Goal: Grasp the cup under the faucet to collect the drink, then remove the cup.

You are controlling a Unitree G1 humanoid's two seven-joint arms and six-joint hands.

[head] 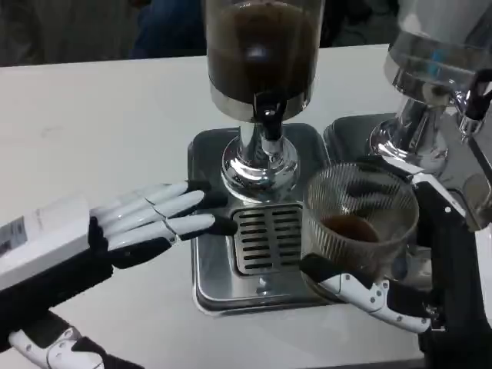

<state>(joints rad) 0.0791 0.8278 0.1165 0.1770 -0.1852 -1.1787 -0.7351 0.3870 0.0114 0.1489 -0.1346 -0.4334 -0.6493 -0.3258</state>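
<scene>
Your right hand grips the cup, fingers wrapped under and around its lower wall. The cup is clear ribbed glass with a shallow pool of dark drink at the bottom. It is held at the right edge of the steel tray, to the right of the slotted grate and well off to the right of the faucet; its base is lifted clear of the tray.

The dispenser above the tray has a glass tank holding dark brown liquid, filled most of the way up as far as you can see. A second dispenser stands at the right on its own steel base, its tank looking clear and its contents not discernible.

Your left hand is held open above the desk, holding nothing, fingers stretched out toward the tray with their tips at its left edge beside the grate.

A small label shows on your left forearm, but its writing is too blurred to read.
</scene>
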